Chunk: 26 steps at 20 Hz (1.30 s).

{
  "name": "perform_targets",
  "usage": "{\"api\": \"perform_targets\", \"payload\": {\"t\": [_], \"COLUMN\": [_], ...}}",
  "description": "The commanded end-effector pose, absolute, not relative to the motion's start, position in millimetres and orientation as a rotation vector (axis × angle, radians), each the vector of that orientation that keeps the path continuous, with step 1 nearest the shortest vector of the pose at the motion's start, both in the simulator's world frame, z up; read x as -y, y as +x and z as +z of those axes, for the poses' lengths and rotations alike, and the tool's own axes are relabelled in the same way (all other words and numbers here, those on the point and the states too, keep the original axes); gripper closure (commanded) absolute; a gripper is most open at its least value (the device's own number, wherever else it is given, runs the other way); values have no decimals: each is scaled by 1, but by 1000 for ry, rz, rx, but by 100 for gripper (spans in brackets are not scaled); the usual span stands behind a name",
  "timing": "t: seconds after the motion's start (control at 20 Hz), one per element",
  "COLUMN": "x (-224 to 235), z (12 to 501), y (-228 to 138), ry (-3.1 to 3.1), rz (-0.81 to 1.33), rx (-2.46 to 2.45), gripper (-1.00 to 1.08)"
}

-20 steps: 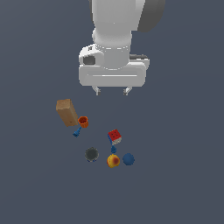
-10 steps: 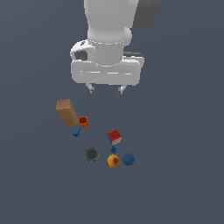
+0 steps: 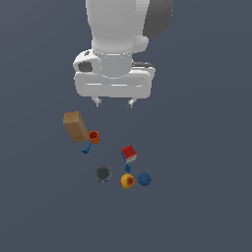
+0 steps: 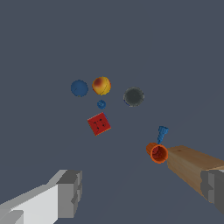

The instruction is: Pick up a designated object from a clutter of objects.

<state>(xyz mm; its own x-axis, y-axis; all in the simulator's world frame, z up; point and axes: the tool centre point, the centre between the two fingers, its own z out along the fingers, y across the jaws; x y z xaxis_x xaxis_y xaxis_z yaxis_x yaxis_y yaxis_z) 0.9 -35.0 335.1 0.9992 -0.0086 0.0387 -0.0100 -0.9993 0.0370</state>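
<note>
Gripper [image 3: 114,103] fingers [image 4: 70,193] spread wide, holding nothing, up above the plain tan cardboard-looking box [image 3: 75,126] beside a little orange cup [image 3: 93,137].

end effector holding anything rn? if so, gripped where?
Nothing held. The end effector is open above the clutter, fingers apart with nothing between them. The box lies untouched by the orange cup.

the arm has swung toward the exterior view's left over the last second, carrying the end effector [image 3: 113,103] with it. its open fingers now hang closer to the brown box [image 3: 75,126], above and apart.
</note>
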Motion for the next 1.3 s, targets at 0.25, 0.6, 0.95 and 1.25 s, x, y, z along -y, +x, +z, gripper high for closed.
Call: {"api": "perform_targets", "payload": {"t": [0.25,0.6,0.95,1.25], "x": [75,131,188,225], "z": [310,274,238,214], "y": [-6,-23,-50,-76], "ry": [3113,3124,3130,3131], "rz": [45,29,16,8], "rx": [-36,-108,-182,-231], "gripper": [-92,-92,-92,-92]}}
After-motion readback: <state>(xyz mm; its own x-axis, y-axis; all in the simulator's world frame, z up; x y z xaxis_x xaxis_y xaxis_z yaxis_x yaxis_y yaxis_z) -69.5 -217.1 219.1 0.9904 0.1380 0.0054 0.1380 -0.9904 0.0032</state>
